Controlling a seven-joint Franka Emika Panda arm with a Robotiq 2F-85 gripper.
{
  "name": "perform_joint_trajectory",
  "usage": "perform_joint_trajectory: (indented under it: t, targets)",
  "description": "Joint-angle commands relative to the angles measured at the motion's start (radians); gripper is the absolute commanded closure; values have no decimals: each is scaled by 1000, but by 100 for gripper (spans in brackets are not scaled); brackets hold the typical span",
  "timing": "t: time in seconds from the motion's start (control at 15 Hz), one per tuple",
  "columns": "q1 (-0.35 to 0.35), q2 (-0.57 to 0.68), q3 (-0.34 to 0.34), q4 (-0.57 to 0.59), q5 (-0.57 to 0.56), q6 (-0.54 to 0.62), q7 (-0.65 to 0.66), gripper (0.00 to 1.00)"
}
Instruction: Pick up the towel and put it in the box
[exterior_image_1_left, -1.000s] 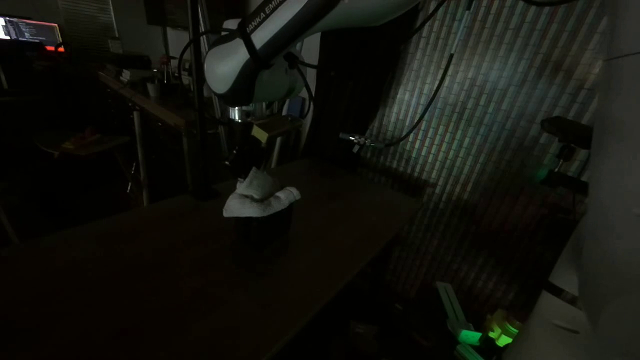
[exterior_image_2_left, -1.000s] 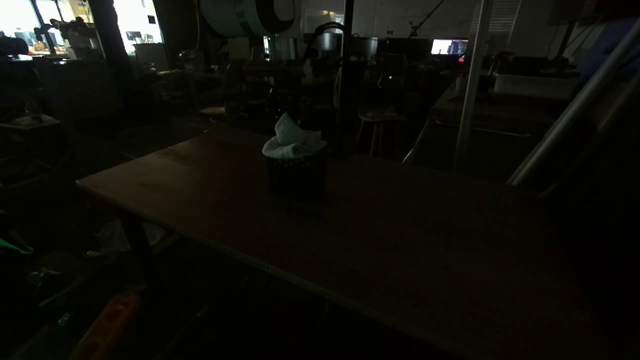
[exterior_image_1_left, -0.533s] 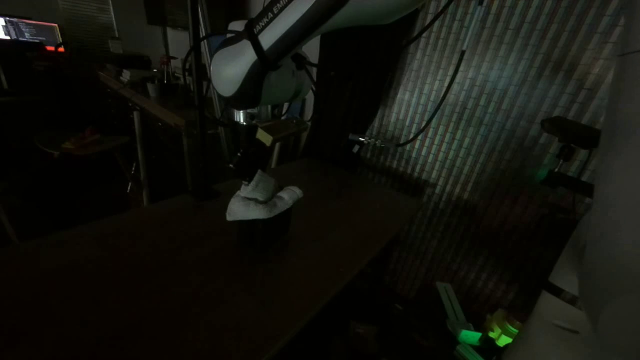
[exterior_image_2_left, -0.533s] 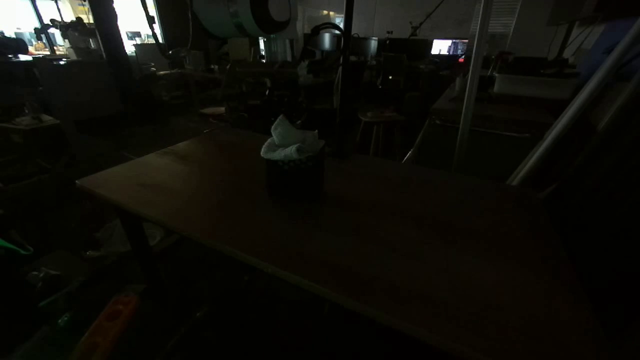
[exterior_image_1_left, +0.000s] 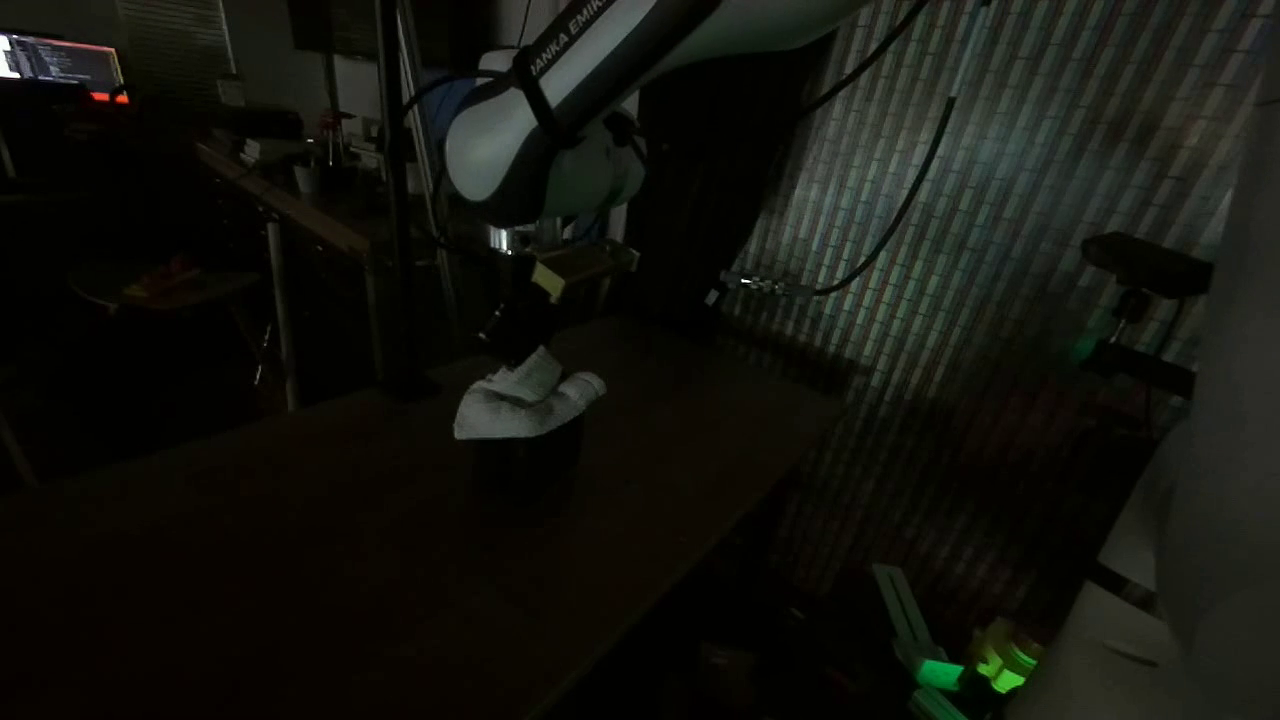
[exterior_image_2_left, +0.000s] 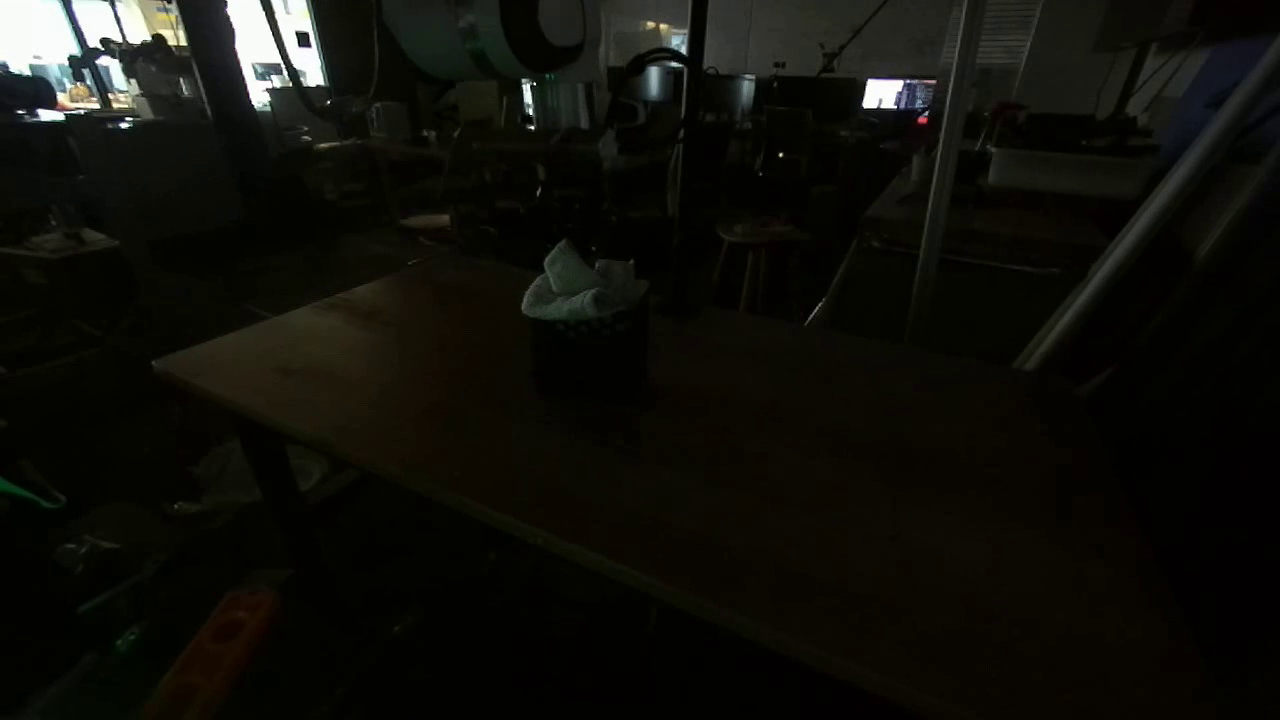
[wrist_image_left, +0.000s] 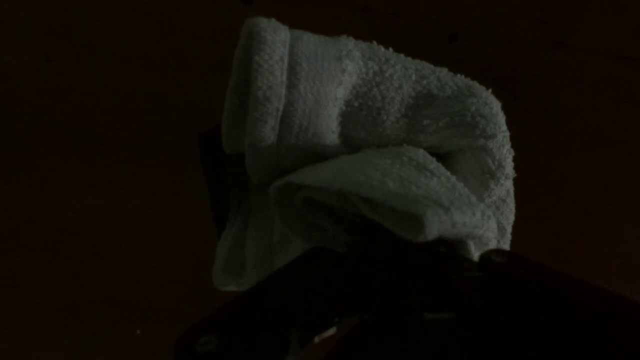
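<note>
wrist view: gripper is pinching a towel fold | in an exterior view: towel is draping over box, edges overhanging | in an exterior view: towel is peaking above box | risk: on release, overhanging cloth could be dragging towel down outside box

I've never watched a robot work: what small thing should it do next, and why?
Probably press the terry towel gently down: in both exterior views it bulges above the dark box, and the slightly open gripper sits at its raised fold. Whether it pinches that fold is too dark to tell.
</note>
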Motion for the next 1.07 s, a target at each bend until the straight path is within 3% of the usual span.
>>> perform_joint_trajectory:
  t: [0.0,1.0]
  targets:
    - [-7,-25,-3,-52,18,42,-13,89]
    - [-11,24,42,-107,142,83,-111,89]
